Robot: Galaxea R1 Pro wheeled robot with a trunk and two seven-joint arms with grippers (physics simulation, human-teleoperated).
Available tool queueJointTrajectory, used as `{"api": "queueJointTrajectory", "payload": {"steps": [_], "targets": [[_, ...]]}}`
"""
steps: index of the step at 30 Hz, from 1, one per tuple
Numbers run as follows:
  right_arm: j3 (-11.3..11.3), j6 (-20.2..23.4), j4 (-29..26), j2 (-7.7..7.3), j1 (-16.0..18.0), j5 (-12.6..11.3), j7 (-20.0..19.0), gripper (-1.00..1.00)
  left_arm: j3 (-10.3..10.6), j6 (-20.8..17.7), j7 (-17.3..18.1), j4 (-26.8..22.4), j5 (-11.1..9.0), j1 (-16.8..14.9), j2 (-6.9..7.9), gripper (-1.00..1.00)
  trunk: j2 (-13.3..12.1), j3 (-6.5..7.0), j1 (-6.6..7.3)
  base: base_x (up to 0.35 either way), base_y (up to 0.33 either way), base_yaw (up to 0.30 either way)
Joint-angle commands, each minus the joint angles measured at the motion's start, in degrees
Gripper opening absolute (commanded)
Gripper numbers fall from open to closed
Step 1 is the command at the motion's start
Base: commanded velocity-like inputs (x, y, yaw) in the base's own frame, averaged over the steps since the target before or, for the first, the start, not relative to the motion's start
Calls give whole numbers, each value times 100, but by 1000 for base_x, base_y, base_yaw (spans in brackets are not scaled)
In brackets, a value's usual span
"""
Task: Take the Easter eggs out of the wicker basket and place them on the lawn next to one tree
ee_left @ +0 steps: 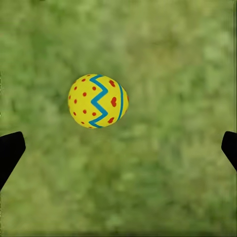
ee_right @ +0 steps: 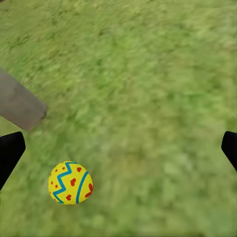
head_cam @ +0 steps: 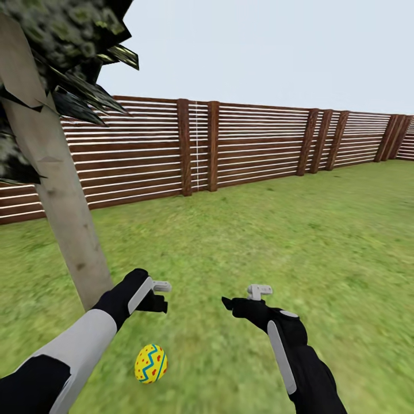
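1. The left pincer [head_cam: 156, 294] hangs over the grass with its two fingers spread wide and nothing between them; in the left wrist view the dark fingertips [ee_left: 11, 150] sit at the far edges, well apart.
2. The right pincer [head_cam: 241, 299] is likewise released and empty, its fingertips [ee_right: 10, 150] spread apart above the grass.
3. An egg [head_cam: 150, 363], yellow with a blue zigzag and red dots, lies on the lawn [head_cam: 287, 241] below the left pincer and touches neither pincer.
4. The tree [head_cam: 63, 218] rises just to the left of the left arm, near the egg, its pale trunk leaning under dark blotchy leaves.
5. Behind the lawn runs a brown slatted fence [head_cam: 253, 144] under a pale sky.
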State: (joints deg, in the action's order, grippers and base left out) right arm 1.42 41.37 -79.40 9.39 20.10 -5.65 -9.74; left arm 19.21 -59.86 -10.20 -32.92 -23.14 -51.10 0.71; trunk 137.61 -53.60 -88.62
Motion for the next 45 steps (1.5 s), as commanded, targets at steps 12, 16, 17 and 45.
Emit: {"api": "queueJointTrajectory", "payload": {"steps": [12, 16, 17, 45], "targets": [[1, 37, -12, 2, 3, -52, 16, 100, 39, -14, -168, -7, -59, 2, -29, 100, -480, 210, 265, -4, 0, 0], [5, 37, -11, 2, 3, -57, 16, 100, 41, -14, -173, -8, -59, -2, -52, 100, -641, 282, 353, 0, 0, 0], [4, 37, -12, 2, 3, -55, 16, 100, 41, -14, -174, -7, -59, -2, -54, 100, -681, 300, 375, 0, 0, 0], [130, 38, -28, 15, 3, -59, 7, 100, 65, -14, -309, -3, -53, -3, -132, 100, -1804, 802, 990, 0, 0, 0]]}}
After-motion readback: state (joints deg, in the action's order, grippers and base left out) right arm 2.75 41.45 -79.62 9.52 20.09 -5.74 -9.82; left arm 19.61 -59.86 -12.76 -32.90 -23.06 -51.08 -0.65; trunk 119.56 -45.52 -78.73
